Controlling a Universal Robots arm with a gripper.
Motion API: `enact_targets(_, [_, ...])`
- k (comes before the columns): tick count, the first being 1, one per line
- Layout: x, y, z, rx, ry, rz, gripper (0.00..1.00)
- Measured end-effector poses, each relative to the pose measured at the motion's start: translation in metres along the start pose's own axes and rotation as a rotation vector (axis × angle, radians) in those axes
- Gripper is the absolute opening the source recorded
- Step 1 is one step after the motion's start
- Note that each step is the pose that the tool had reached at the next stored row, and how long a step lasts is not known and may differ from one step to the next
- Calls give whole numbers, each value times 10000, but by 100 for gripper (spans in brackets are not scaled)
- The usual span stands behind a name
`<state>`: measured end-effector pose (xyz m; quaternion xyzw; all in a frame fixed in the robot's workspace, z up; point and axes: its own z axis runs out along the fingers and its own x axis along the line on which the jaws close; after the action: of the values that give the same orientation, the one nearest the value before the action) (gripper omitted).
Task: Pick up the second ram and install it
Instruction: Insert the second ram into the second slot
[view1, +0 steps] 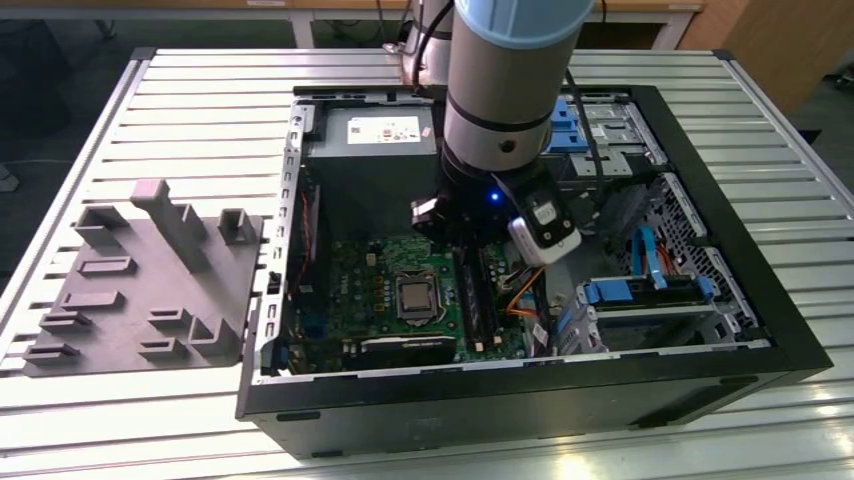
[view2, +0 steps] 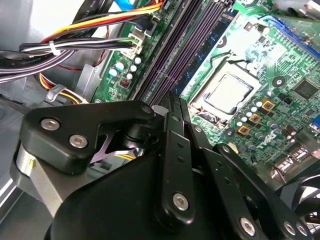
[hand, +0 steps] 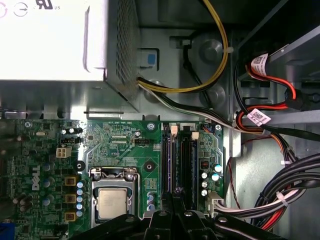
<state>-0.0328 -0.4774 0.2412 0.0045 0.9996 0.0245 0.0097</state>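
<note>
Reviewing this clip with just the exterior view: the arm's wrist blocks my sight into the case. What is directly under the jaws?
Observer: In the first wrist view the gripper sits over the memory slots, which run beside the processor.
Operator: Are the jaws open or closed?
Observer: In the second wrist view they look closed together, with the tips pointing at the slots. I cannot tell whether a stick is between them.
</note>
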Motion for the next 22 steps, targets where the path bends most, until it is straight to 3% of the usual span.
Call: enact_targets(22, [-1, -50, 3, -1, -1, 1, 12])
